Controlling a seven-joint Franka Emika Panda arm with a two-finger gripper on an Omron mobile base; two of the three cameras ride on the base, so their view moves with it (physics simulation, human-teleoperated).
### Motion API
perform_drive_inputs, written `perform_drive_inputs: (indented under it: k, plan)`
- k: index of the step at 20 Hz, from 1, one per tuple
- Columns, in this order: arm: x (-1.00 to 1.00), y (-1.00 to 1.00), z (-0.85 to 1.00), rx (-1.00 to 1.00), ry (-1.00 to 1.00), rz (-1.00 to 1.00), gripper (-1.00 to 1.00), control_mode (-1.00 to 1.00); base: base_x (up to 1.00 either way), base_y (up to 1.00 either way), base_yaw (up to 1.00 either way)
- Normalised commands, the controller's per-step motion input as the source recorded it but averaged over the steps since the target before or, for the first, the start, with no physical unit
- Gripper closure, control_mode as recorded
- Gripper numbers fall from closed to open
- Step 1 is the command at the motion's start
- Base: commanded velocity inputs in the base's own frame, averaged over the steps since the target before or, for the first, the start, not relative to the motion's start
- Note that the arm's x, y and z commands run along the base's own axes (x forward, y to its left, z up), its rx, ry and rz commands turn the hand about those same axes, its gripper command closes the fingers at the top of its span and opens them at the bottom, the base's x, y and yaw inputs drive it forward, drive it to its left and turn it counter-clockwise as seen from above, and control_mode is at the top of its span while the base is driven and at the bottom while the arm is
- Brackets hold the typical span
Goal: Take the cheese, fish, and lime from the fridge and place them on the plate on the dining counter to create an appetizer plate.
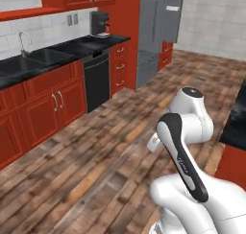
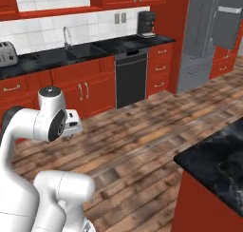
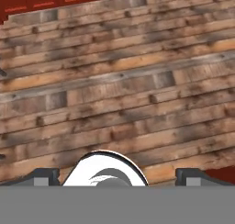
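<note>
The grey steel fridge [image 1: 153,34] stands across the room, past the end of the red cabinets, also far right in the right base view [image 2: 201,36]; one door [image 2: 228,17] hangs open. A corner of the black marble dining counter [image 2: 216,162] is close on my right [image 1: 238,120]. My arm is folded over the base. The gripper [image 3: 118,177] points down at the plank floor, its two fingertips [image 3: 43,176] wide apart, open with nothing between them. The cheese, fish, lime and plate are out of view.
Red cabinets with a black counter [image 1: 57,51], a sink [image 2: 83,49], a black dishwasher [image 1: 97,82], a coffee machine [image 1: 100,24] and a toaster [image 2: 7,54] line the left wall. Open wooden floor [image 1: 96,151] lies between me and the fridge.
</note>
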Motion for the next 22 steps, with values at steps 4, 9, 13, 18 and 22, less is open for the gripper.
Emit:
perform_drive_inputs:
  k: [4,9,13,18,22]
  plan:
    - [0.0,0.0,0.0,0.0,0.0,0.0,-1.0,1.0,1.0,0.53,-0.47]
    - [0.0,0.0,0.0,0.0,0.0,0.0,-1.0,1.0,1.0,0.47,-0.49]
    - [0.0,0.0,0.0,0.0,0.0,0.0,-1.0,1.0,1.0,0.33,-0.48]
    - [0.0,0.0,0.0,0.0,0.0,0.0,-1.0,1.0,1.0,0.02,-0.42]
    - [0.0,0.0,0.0,0.0,0.0,0.0,-1.0,1.0,1.0,0.0,-0.41]
